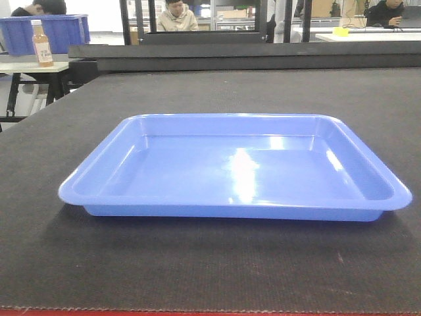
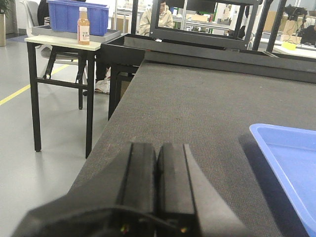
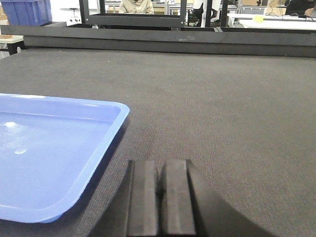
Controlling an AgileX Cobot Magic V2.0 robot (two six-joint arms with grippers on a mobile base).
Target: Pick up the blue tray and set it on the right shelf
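At the near edge of the dark worktop (image 1: 197,270) we see two end effectors, the left end effector (image 2: 157,182) and the right end effector (image 3: 161,197), both clenched, pads pressed together. Between them one blue tray (image 1: 230,178) lies flat, apart from both. Beyond stand one dark-blue bin (image 2: 64,15) and one bottle (image 2: 84,25).

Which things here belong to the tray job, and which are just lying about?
Job: blue tray; left gripper and right gripper, both shut, flanking it. The right shelf is not in view.
Lying about: dark-blue bin and orange bottle on the side table.
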